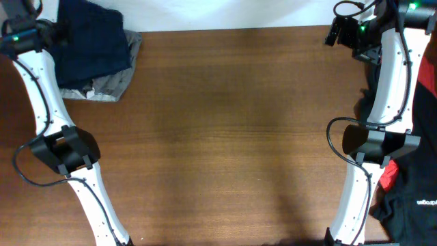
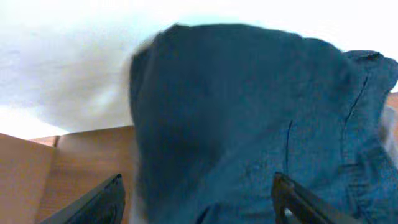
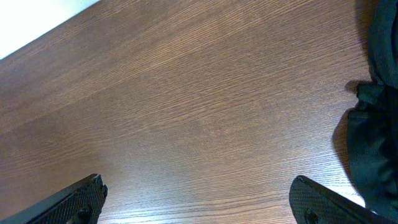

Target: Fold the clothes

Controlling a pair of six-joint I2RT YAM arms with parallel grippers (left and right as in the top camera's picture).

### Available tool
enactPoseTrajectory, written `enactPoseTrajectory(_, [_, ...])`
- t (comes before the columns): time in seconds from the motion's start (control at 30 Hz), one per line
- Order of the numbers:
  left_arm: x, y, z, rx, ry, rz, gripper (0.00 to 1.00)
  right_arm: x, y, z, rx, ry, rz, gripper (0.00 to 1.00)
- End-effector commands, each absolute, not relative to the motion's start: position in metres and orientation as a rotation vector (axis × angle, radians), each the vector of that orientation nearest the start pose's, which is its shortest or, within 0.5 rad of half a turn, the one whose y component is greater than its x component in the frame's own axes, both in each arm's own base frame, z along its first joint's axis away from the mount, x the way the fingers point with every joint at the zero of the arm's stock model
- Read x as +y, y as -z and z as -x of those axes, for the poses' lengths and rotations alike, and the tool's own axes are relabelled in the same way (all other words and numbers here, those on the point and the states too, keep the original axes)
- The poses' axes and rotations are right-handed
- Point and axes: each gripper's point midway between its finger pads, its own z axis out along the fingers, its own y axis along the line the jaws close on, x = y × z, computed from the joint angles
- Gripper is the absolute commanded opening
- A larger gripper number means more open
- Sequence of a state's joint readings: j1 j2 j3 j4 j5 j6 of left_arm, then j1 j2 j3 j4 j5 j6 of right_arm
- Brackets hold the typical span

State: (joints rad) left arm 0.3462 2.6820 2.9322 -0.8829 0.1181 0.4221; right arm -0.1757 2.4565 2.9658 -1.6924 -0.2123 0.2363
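- At the far left corner of the worktop (image 1: 232, 123), a navy garment (image 1: 92, 41) lies in a bunched, roughly folded heap, with part of it running off the back edge.
- Under that heap a grey garment (image 1: 113, 85) pokes out along the near and right sides, flat on the wood.
- The left arm (image 1: 41, 89) reaches up the left edge to this corner, its wrist right beside the navy heap.
- In the left wrist view the left claw (image 2: 198, 183) stands with its two fingers (image 2: 106, 199) spread wide apart. The blue cloth fills the view ahead of and between them, with a seam running down its right part. Neither finger is seen pressing on the cloth, so nothing is clamped.
- The middle of the worktop shows only brown wood grain.
- The right arm (image 1: 389, 75) rises along the right edge, with its wrist at the far right corner.
- In the right wrist view the right claw (image 3: 199, 186) is fully spread and empty, hanging above bare wood.
- Black cloth (image 3: 373, 124) sits at the right border of that view, beside the claw and apart from its fingers.
- At the near right edge, red-and-black clothes (image 1: 410, 198) lie in a loose pile, partly behind the right arm's lower link.
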Motion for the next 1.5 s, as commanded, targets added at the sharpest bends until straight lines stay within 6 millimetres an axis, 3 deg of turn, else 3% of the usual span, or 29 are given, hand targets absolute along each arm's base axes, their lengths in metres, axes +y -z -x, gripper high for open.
enactPoseTrajectory(0.0, [0.219,-0.208,-0.644,2.192,-0.316,-0.125,0.76,-0.046,-0.225,-0.499,2.713,-0.331,-0.509,0.99])
enactPoseTrajectory(0.17, [0.217,-0.21,-0.644,2.19,-0.275,-0.056,0.78,-0.046,-0.225,-0.499,2.713,-0.331,-0.509,0.99])
enactPoseTrajectory(0.27, [0.204,-0.212,-0.647,2.185,-0.231,-0.061,0.77,-0.046,-0.225,-0.499,2.713,-0.331,-0.509,0.99])
enactPoseTrajectory(0.43, [0.189,-0.222,-0.659,2.123,-0.213,-0.102,0.59,-0.046,-0.225,-0.499,2.713,-0.332,-0.51,0.99])
enactPoseTrajectory(0.57, [0.19,-0.228,-0.67,2.065,-0.231,-0.109,0.56,-0.046,-0.225,-0.499,2.713,-0.331,-0.509,0.99])
enactPoseTrajectory(1.0, [0.202,-0.137,-0.686,2.155,-0.228,-0.087,0.58,-0.046,-0.225,-0.499,2.713,-0.331,-0.509,0.99])
enactPoseTrajectory(1.23, [0.235,-0.09,-0.68,2.223,-0.334,0.002,0.58,-0.046,-0.225,-0.499,2.713,-0.331,-0.509,0.98])
enactPoseTrajectory(1.47, [0.272,-0.072,-0.666,2.241,-0.312,0.159,0.58,-0.046,-0.225,-0.499,2.713,-0.332,-0.509,0.99])
